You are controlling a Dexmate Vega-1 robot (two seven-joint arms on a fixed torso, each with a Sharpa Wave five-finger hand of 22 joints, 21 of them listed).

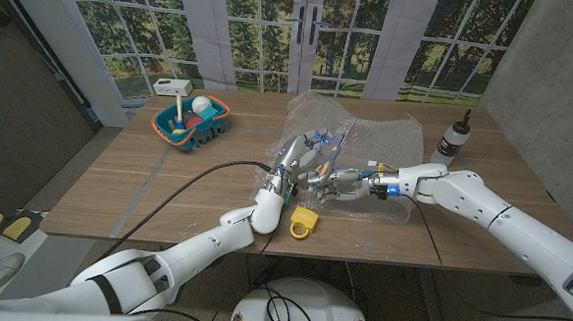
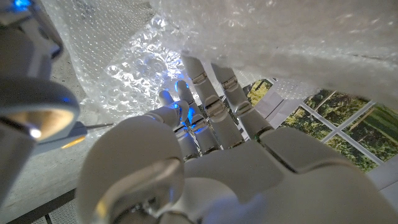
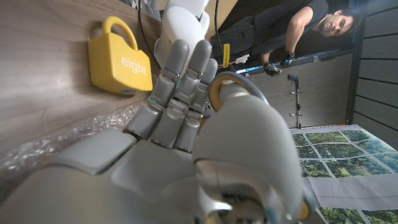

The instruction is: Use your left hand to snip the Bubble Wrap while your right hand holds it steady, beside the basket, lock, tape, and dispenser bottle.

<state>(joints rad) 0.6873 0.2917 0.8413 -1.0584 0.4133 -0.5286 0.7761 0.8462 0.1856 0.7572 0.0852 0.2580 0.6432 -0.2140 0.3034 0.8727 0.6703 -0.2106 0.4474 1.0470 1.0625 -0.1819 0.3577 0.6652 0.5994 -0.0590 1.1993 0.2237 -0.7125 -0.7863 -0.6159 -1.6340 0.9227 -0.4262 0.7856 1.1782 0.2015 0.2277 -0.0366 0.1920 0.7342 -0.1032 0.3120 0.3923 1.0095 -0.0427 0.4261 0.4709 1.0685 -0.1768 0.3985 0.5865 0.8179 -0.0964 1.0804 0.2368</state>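
Your bench (image 1: 167,194) carries the Bubble Wrap (image 1: 366,135), a clear, crinkled sheet spread at the middle and far side. Your right hand (image 1: 339,186) is above it, holding the scissors by the handle. Your left hand (image 1: 301,156) reaches into the sheet. A yellow lock (image 1: 304,221) lies just beside both hands.

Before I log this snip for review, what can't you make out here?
- Left hand: wrist view, fingertips buried in Bubble Wrap.
- Basket contents: head view, too small.
- Tape: head view, not identifiable.
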